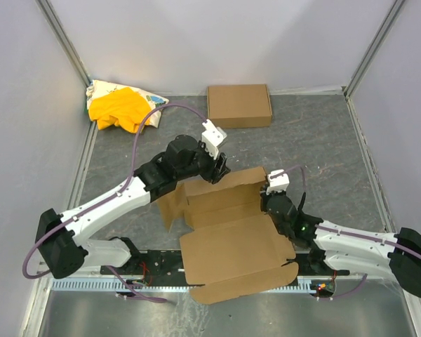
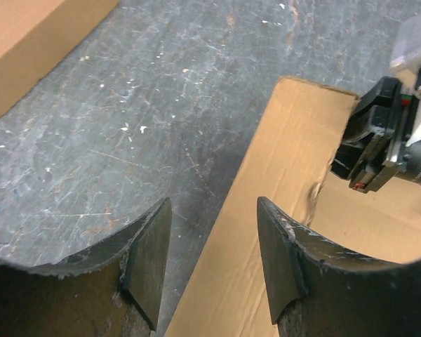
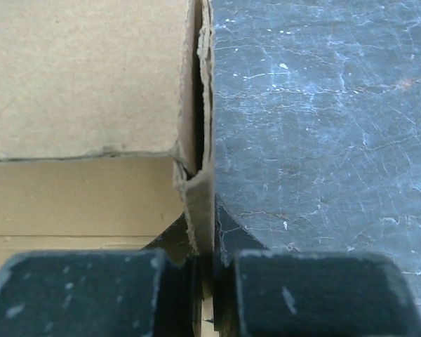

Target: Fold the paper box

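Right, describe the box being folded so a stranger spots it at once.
Start at the dark grey table and come to the middle of its near edge. The paper box there is a brown cardboard mailer; unlike the closed carton at the far edge, it lies opened out with flaps raised.

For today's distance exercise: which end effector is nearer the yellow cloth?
Left. The left end effector hangs open at the box's far wall, right of the cloth; the right end effector grips the box's right wall, farther off.
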Controlling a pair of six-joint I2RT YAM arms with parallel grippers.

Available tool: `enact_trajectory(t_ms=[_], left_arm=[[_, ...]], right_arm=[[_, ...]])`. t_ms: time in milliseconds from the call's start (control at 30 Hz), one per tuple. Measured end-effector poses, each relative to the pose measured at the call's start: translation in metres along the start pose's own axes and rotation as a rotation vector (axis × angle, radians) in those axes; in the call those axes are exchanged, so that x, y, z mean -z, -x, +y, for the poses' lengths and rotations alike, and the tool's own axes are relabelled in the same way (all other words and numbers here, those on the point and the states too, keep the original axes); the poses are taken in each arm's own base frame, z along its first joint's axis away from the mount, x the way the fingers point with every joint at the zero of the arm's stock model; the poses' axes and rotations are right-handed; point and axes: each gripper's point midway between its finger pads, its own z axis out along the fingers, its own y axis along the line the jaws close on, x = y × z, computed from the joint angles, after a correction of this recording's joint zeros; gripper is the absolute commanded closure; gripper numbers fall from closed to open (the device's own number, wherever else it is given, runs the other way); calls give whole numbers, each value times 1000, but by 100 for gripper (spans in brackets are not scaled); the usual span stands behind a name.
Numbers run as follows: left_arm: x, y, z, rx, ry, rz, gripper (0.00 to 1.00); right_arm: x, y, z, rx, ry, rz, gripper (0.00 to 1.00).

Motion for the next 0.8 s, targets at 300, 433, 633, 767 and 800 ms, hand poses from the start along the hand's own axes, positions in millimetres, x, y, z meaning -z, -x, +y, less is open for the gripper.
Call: enact_trajectory(t_ms=[300, 433, 633, 767, 800], left_arm=[[36, 16, 25, 13, 171, -152, 34], [54, 24, 38, 26, 256, -236, 30], [92, 15, 65, 57, 430, -363, 29], [118, 15, 78, 83, 519, -440, 29], [126, 14, 82, 93, 546, -465, 29]], right_arm=[[3, -2, -25, -149, -99, -120, 90], [1, -1, -30, -153, -137, -138, 64], [0, 13, -24, -175, -125, -157, 43], [9, 25, -26, -210, -103, -179, 38], [13, 30, -27, -222, -93, -186, 38]])
